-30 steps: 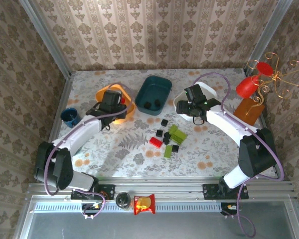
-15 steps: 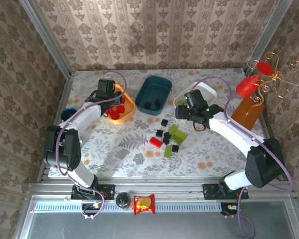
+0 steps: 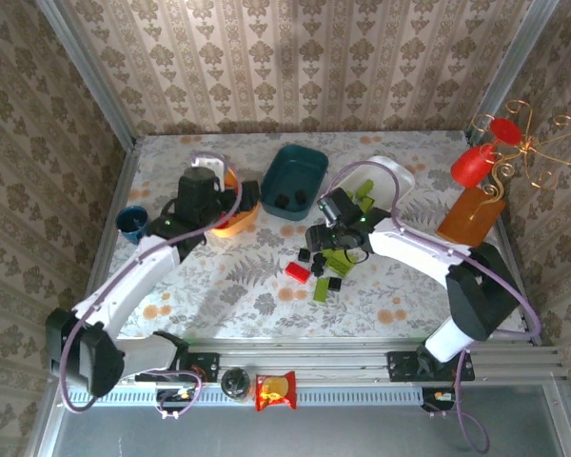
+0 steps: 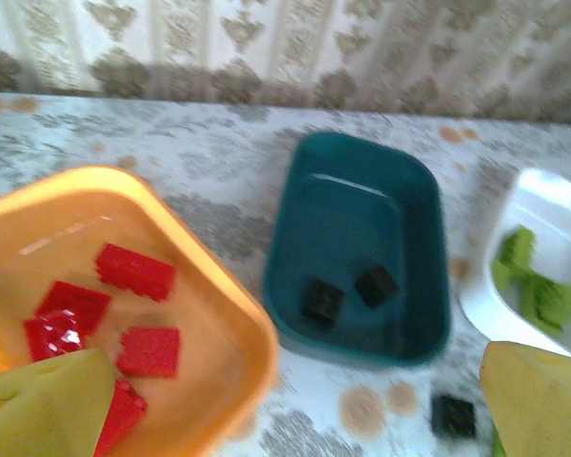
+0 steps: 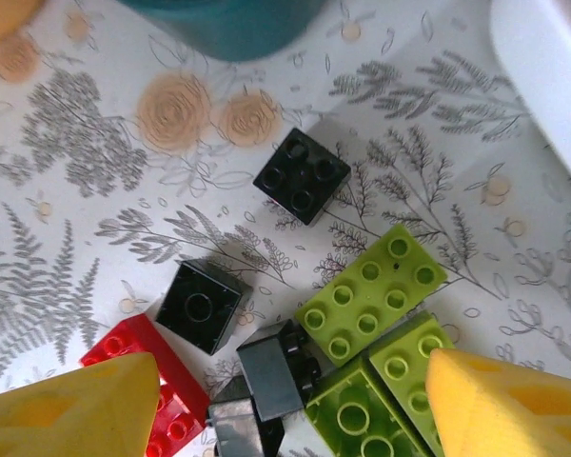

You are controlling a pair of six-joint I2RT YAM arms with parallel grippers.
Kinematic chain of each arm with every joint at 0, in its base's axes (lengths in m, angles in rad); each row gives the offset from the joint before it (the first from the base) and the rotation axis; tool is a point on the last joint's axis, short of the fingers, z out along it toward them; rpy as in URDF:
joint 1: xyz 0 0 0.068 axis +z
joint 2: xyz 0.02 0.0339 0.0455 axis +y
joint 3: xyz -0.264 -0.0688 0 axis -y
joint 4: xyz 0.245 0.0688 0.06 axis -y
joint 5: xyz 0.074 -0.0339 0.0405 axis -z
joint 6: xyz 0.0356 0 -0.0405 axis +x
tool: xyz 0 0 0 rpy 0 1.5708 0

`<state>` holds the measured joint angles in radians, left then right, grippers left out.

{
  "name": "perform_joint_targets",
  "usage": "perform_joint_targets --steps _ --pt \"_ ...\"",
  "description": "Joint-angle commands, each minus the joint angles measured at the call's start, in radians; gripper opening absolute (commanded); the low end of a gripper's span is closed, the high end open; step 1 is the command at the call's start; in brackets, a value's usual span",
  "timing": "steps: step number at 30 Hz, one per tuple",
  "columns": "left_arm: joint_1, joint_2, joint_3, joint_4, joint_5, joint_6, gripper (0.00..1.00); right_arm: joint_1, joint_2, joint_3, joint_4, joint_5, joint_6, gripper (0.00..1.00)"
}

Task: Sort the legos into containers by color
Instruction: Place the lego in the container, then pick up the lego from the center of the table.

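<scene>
Two white arms with black joints: left arm [image 3: 138, 271] at lower left, right arm [image 3: 423, 252] at lower right. Thin purple cable [image 3: 362, 164] looping along each. Big black shoulders near the bottom. Soft yellow fingers [image 4: 43, 405] in the bottom corners of both wrist views.

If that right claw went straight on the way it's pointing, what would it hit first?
Probably the black legos heaped under the right gripper, between its open jaws, a lime green lego beside them. Depth is unclear.
</scene>
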<state>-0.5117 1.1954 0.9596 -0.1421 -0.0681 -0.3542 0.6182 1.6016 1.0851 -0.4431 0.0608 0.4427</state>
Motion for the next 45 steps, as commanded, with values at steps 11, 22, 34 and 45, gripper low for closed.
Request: perform_joint_targets --steps 11,22,34,45 --pt "-0.169 -0.358 -0.465 0.084 -0.113 -0.117 1.0 0.0 0.238 0.141 0.127 0.074 0.167 0.75" --pt "-0.17 -0.423 -0.522 0.03 -0.139 -0.155 1.0 0.0 0.367 0.215 0.088 0.113 0.188 0.66" --pt "-0.171 -0.415 -0.509 0.013 -0.131 -0.128 1.0 -0.003 0.352 0.186 0.103 0.066 0.144 0.35" --pt "-0.171 -0.416 -0.496 0.007 -0.123 -0.117 1.0 -0.026 0.144 0.263 0.103 -0.005 0.05 0.28"
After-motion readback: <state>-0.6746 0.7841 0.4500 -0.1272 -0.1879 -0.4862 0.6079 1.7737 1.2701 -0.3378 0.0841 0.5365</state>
